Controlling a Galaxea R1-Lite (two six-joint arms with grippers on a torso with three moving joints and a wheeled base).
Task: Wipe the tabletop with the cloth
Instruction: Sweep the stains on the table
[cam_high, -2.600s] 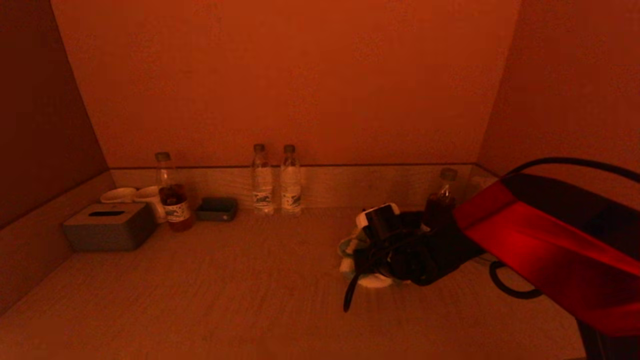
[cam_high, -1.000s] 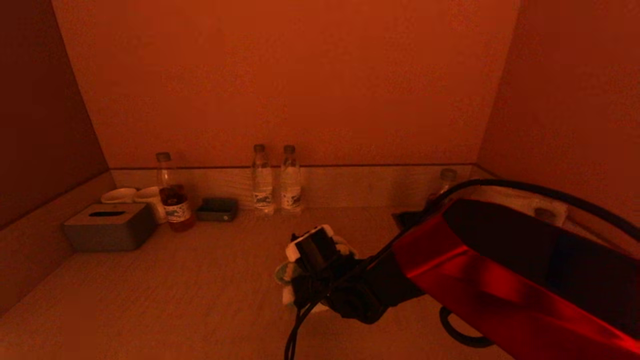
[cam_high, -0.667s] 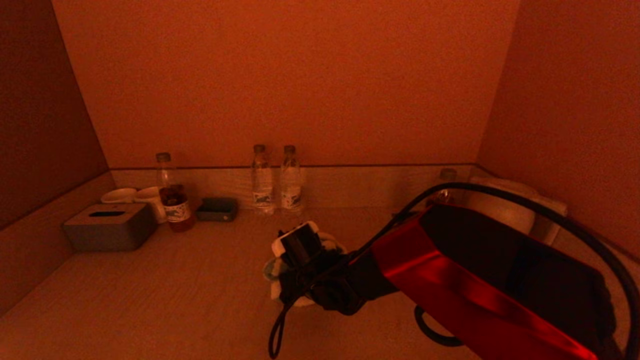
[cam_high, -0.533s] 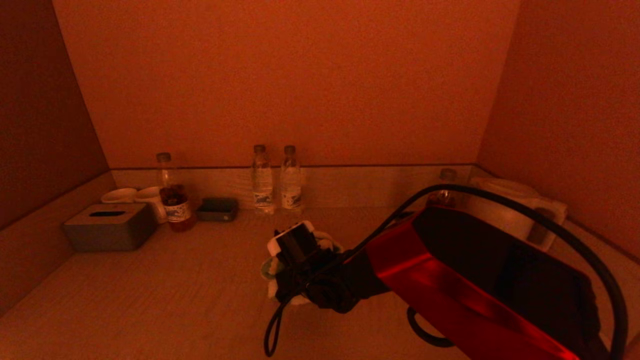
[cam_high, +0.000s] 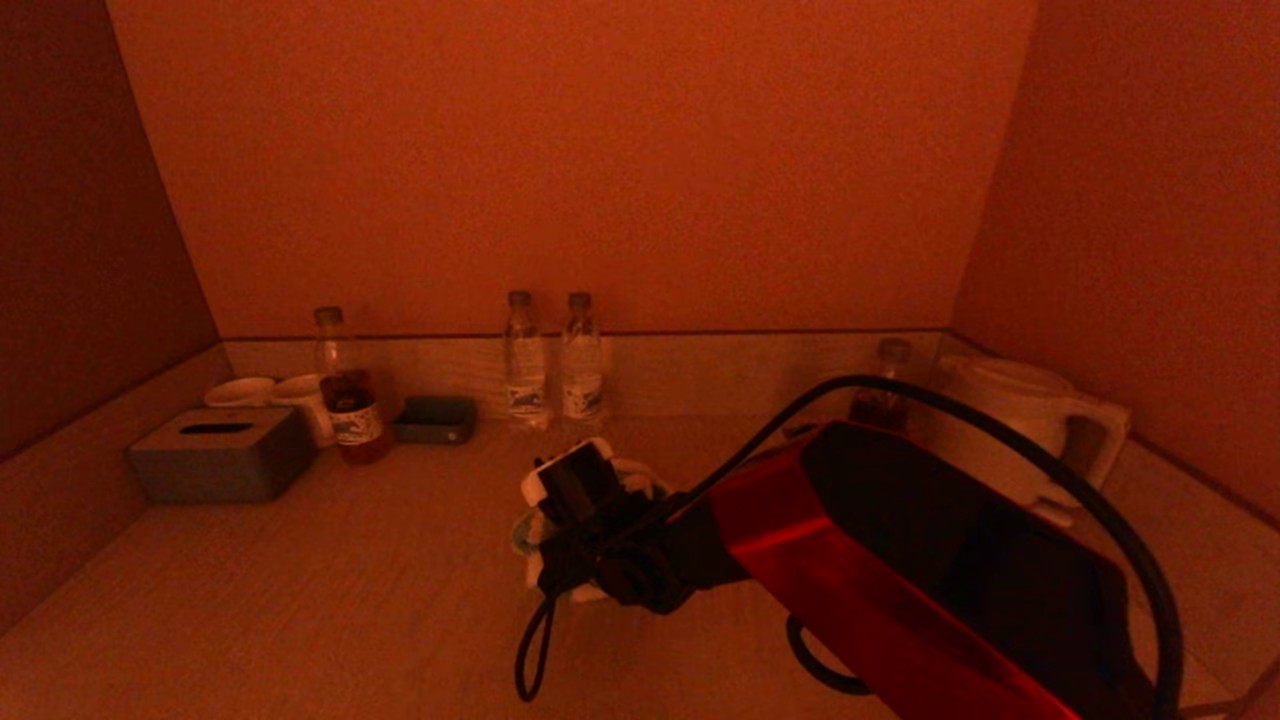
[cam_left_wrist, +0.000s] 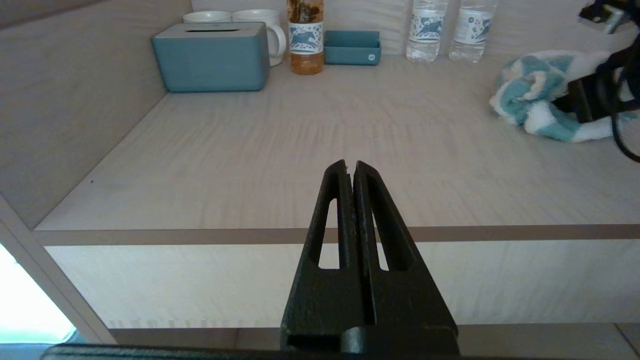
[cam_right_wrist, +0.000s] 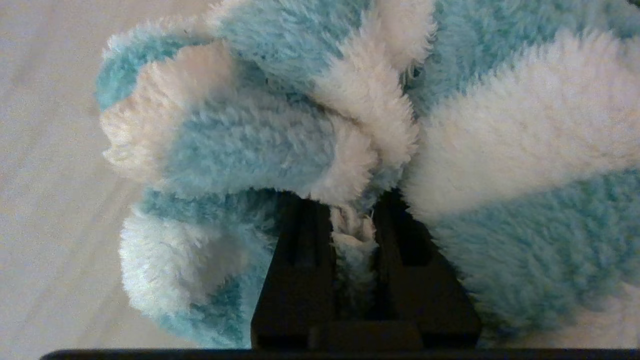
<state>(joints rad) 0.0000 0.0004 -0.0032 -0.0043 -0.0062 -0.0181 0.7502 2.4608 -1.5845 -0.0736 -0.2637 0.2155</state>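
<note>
A fluffy blue-and-white cloth (cam_right_wrist: 310, 130) is bunched on the pale wooden tabletop (cam_high: 330, 580), near its middle. My right gripper (cam_right_wrist: 352, 212) is shut on a fold of the cloth and presses it down on the table; in the head view the cloth (cam_high: 525, 535) peeks out left of the black wrist. It also shows in the left wrist view (cam_left_wrist: 530, 92). My left gripper (cam_left_wrist: 350, 165) is shut and empty, held off the table's front edge on the left.
Along the back wall stand a tissue box (cam_high: 218, 453), two cups (cam_high: 290, 395), a tea bottle (cam_high: 345, 400), a small tray (cam_high: 433, 418), two water bottles (cam_high: 548, 360), another bottle (cam_high: 885, 390) and a kettle (cam_high: 1010, 425) at back right. Side walls close both ends.
My right gripper has dragged the cloth leftward across the table, from right of centre to the middle, and slightly toward the front. The kettle has come into view behind the arm.
</note>
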